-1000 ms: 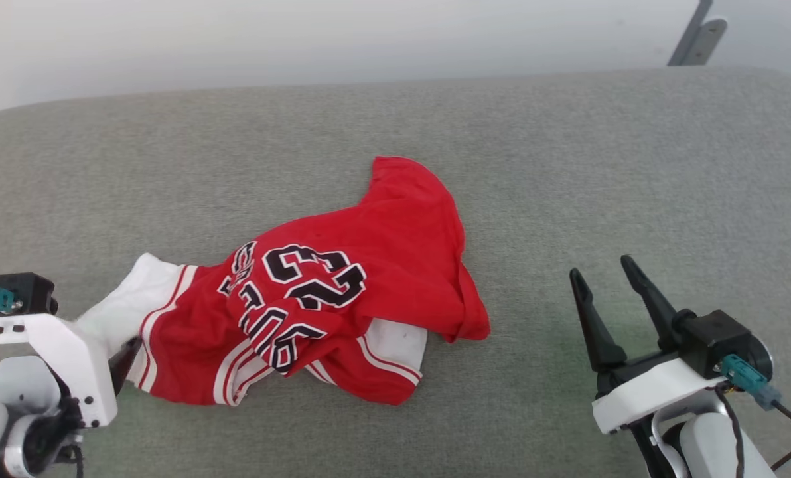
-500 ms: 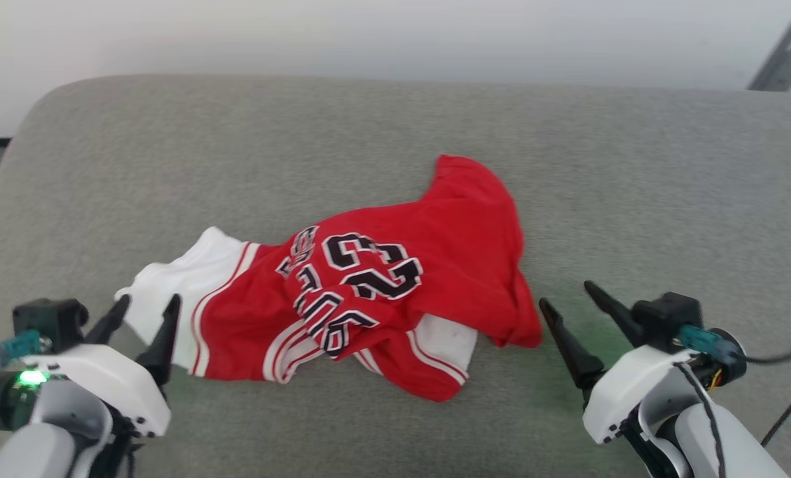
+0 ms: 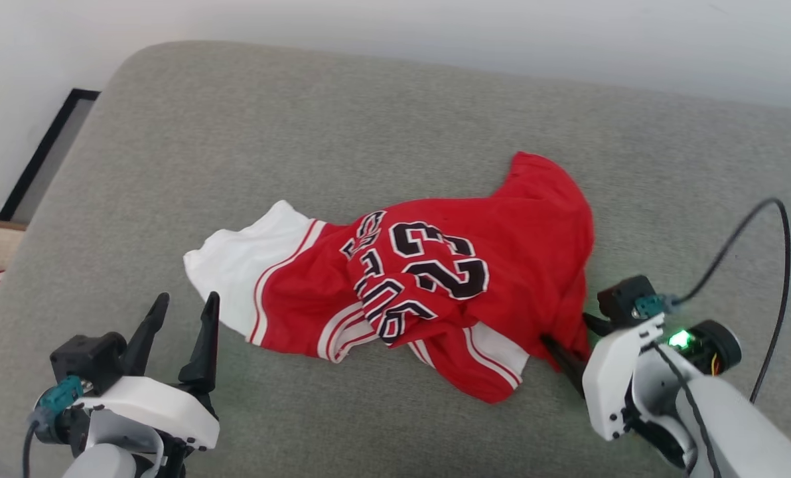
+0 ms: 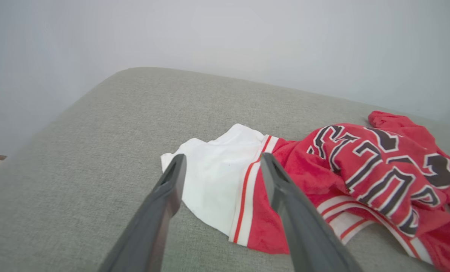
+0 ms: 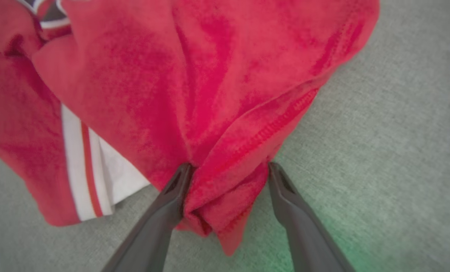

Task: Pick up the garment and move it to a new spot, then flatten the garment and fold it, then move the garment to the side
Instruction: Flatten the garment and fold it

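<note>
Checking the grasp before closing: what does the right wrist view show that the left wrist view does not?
Right wrist view: the garment has its red hem corner bunched between the open fingers of the right gripper, stitching visible. Left wrist view: the white sleeve lies ahead of the open fingers of the left gripper, which hold nothing, plus the black lettering. Both: the garment's striped trim and the gray table top beneath it.

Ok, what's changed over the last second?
The right tool has closed in on the garment and now straddles its red hem corner, jaws open, not yet gripping. The left tool has drawn slightly back from the white sleeve. The camera panned; the garment lies crumpled as before.
</note>
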You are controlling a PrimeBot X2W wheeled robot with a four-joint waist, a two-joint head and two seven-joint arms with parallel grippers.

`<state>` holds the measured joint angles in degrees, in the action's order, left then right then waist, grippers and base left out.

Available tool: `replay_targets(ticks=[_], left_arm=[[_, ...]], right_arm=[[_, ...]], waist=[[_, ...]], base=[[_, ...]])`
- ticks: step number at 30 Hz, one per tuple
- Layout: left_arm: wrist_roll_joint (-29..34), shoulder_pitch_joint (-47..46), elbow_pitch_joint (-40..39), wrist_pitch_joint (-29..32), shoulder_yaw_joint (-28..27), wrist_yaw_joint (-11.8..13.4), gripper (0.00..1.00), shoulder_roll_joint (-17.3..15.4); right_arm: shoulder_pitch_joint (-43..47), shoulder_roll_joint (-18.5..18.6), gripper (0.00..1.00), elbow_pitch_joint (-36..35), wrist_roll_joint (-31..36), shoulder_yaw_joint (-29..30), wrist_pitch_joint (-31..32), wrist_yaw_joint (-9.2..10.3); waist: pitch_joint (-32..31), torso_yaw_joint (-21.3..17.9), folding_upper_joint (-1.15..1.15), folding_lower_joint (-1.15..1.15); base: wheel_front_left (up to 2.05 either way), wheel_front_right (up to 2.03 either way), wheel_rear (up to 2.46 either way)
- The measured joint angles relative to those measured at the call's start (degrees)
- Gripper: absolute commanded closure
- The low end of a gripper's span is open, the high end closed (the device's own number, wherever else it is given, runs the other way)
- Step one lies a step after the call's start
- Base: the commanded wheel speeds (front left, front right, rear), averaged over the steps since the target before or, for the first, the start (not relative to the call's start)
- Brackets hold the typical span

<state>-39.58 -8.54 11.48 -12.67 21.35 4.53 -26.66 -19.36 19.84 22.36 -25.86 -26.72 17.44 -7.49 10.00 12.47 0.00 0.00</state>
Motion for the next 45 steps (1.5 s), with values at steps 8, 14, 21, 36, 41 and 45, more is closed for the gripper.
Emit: replay_targets(ticks=[8, 14, 21, 36, 41, 45], left_arm=[[2.44, 0.9, 0.38, -2.23, -2.43, -1.2, 0.0, 3.57], [5.7, 2.15, -0.8, -2.27, -5.86, -3.87, 0.0, 7.22], [9.42, 2.63, -0.02, -2.3, -8.13, -7.44, 0.0, 11.54], [15.27, 0.47, 2.34, -2.3, -8.87, -11.61, 0.0, 19.93], [15.37, -0.59, 2.76, -2.3, -7.95, -11.83, 0.0, 21.15], [15.03, -0.81, 2.63, -2.3, -7.25, -11.84, 0.0, 21.39]], right_arm=[[-3.68, 1.91, 1.0, -1.37, -1.57, 0.53, 5.95, -0.01], [-8.82, 3.71, 1.0, -5.12, -1.8, 2.7, 8.84, -0.01], [-16.3, 4.3, 1.0, -2.31, -1.74, 2.35, 10.36, -0.01], [-34.1, 3.55, 1.0, 22.46, -2.97, -5.68, 6.73, -0.01], [-37.71, 3.48, 1.0, 30.03, -3.92, -8.64, 6.21, -0.01], [-38.9, 2.43, 0.57, 34.96, -5.21, -10.78, 6.73, -0.01]], waist=[[0.29, 2.17, 0.0, 0.0], [0.39, 3.69, 0.0, 0.0], [0.76, 6.54, 0.0, 0.0], [3.84, 14.37, 0.0, 0.0], [5.48, 16.57, 0.0, 0.0], [6.78, 17.41, 0.0, 0.0]], base=[[0.0, 0.0, 0.0], [0.0, 0.0, 0.0], [0.0, 0.0, 0.0], [0.0, 0.0, 0.0], [0.0, 0.0, 0.0], [0.0, 0.0, 0.0]])
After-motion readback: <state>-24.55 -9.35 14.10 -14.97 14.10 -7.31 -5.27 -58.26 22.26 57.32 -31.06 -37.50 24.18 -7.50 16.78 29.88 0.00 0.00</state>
